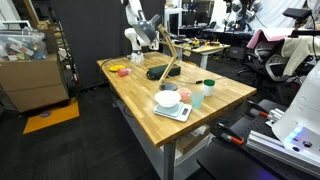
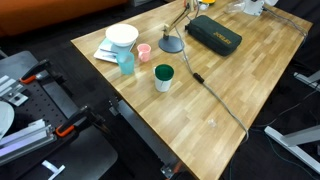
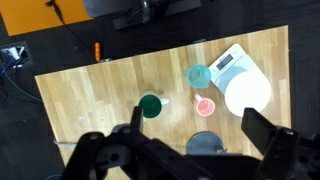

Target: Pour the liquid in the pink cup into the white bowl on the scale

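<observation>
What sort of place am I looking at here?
Probably a lab or workshop rather than a home: a wooden workbench, an office chair behind it, and a cardboard box on the floor.

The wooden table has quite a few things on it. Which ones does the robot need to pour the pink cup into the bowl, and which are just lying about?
For the job:
- pink cup
- white bowl
- scale under the bowl
- gripper, open

Just lying about:
- pale mint cup
- green-topped cup
- black case
- grey round base
- cable
</observation>
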Tool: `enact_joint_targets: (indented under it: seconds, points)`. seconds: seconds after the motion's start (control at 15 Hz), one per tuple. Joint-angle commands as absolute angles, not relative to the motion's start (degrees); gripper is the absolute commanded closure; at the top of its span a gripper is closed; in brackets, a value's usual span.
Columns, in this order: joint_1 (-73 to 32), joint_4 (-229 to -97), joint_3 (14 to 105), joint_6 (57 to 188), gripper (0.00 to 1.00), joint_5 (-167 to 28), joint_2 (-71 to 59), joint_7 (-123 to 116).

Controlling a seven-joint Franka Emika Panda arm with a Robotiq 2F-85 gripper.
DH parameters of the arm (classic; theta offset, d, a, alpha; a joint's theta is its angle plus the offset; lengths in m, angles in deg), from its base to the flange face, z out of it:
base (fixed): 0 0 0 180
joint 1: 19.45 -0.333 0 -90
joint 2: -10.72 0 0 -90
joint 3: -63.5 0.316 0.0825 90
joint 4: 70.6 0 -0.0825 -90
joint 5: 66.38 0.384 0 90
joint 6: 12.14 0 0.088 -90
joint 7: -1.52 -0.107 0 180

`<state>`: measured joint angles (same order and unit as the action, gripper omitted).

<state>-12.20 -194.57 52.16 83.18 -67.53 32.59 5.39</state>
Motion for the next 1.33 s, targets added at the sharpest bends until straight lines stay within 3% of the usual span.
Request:
enact_joint_targets:
  seconds: [0.0, 0.2, 0.8, 1.27]
  points:
    - [-13.31, -191.63, 53.39, 82.85, 0.00, -64.17, 26.56, 5.36]
    - [-14.18, -190.70, 55.30, 88.35, 0.00, -66.20, 21.97, 5.79]
    - [-13.92, -190.82, 55.46, 88.89, 0.00, -65.24, 21.54, 4.29]
    - [-16.14, -186.50, 59.15, 90.60, 0.00, -68.72, 11.75, 0.09]
